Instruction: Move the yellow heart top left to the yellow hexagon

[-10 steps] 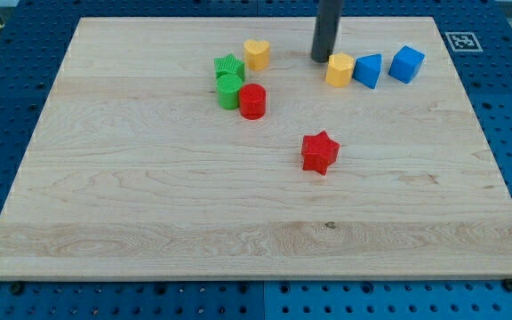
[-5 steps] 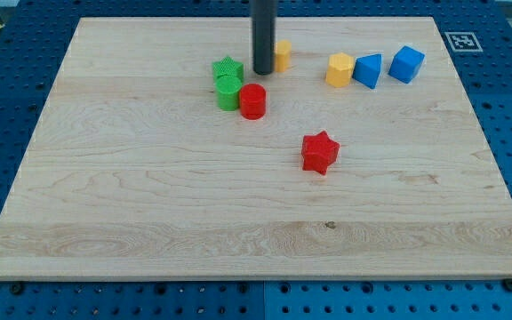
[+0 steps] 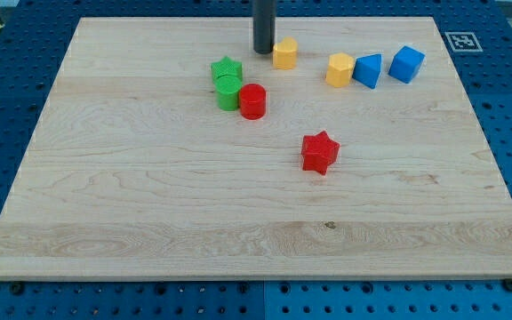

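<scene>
Here, my tip (image 3: 263, 52) rests on the wooden tabletop (image 3: 149, 196) near the view's top edge, at the lower end of a straight dark rod that carries no jaws, so there is nothing released or clenched to report. The yellow heart (image 3: 284, 53) sits just to the view's right of my tip, so close that I cannot tell whether the two touch or a thin gap lies between them. Further to the view's right of my tip, apart from the heart, stands the yellow hexagon (image 3: 340, 69), with a blue triangular block (image 3: 368, 70) right beside it and a blue cube (image 3: 407, 64) a little beyond that. Toward the view's bottom and slightly to the view's left of my tip there is a tight cluster: a green star (image 3: 227, 69), a green cylinder (image 3: 229, 92) just below it, touching or nearly so, and a red cylinder (image 3: 253, 101) against the green cylinder's right side. A red star (image 3: 319, 152) lies alone, well apart from my tip, toward the view's bottom right of it. The tabletop sits on a blue perforated base (image 3: 7, 98), and a black-and-white marker tag (image 3: 460, 40) shows at the view's top right.
</scene>
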Available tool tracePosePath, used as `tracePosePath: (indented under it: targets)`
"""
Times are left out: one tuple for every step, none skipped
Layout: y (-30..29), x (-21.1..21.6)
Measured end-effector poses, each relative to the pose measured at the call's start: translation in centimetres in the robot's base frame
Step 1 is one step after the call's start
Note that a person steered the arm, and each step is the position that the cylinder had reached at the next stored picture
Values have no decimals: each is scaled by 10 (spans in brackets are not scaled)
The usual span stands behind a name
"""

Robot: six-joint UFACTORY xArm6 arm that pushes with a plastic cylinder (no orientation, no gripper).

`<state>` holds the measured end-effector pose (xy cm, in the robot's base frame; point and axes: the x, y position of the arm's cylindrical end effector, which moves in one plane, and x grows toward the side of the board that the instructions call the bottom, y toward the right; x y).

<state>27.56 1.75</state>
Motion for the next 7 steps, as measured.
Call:
tracePosePath:
  targets:
    - [5,17]
    - [12,26]
    - [17,26]
    - [29,26]
    - [52,29]
    - [70,31]
    - [59,17]
